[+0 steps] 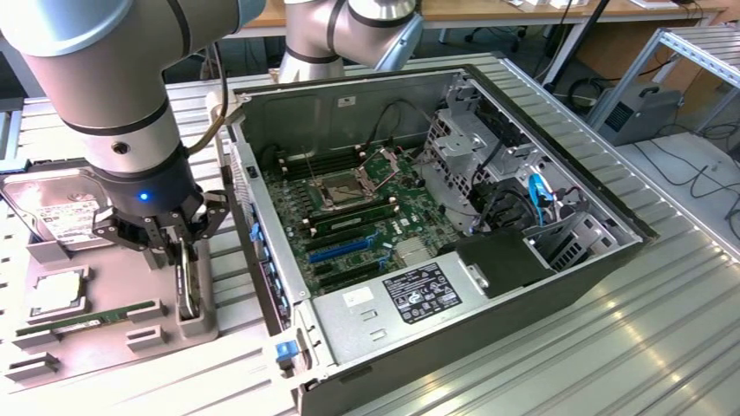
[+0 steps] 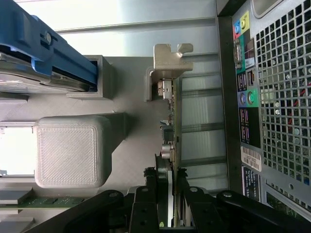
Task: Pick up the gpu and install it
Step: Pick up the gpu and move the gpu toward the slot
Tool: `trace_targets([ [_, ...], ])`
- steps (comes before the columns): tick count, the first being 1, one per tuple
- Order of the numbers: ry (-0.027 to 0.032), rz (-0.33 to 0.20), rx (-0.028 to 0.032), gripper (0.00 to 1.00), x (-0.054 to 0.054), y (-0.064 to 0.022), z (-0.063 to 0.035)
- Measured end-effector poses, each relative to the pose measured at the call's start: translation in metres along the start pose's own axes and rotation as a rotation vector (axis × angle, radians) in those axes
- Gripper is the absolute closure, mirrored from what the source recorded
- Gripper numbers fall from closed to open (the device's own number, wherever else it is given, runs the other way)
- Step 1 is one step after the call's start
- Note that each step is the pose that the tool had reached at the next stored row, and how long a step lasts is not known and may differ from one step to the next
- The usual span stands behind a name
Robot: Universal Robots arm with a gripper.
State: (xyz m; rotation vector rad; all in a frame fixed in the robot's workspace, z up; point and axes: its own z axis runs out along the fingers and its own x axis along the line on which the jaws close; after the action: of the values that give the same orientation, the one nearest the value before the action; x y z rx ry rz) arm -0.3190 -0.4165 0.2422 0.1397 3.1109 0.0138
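gpu [image 1: 187, 293]: we see it standing on its edge in the tray [image 1: 69, 347], just beside the case [image 1: 347, 325], on the exterior view's left.
claw [image 1: 175, 251]: down at the gpu's upper edge; it grips the card.

Bracket on the gpu [image 2: 173, 116] is dull silvery metal. The tray [image 2: 68, 150] beside it looks like rough, layered grey plastic, pretty matt.
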Motion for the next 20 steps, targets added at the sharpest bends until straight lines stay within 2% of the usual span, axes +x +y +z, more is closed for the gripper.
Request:
trace_targets([
  [20,-0.0001,0.0,0.0009,0.73,-0.0001,0.0,-0.0012],
])
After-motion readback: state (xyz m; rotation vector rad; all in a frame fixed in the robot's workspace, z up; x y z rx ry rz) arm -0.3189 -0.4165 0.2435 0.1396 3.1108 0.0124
